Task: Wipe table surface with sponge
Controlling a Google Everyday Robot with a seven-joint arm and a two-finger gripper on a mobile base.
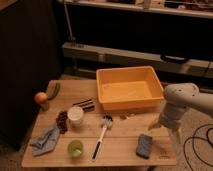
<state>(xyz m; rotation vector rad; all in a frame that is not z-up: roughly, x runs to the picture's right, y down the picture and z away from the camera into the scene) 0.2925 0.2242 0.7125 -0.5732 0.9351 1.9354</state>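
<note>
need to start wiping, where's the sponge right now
In the camera view the sponge lies near the front right corner of the table, right of the brush; the gripper hangs just beyond it.

Gripper (166,126) just right of sponge (145,145)

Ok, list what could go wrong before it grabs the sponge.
The claw hangs at the table's right edge, up and right of the sponge.
The sponge lies near the front edge; a clumsy approach could push it off.
Wiping leftward would likely hit the brush and green cup.
The orange bin sits close behind, so the arm might bump it.
</note>
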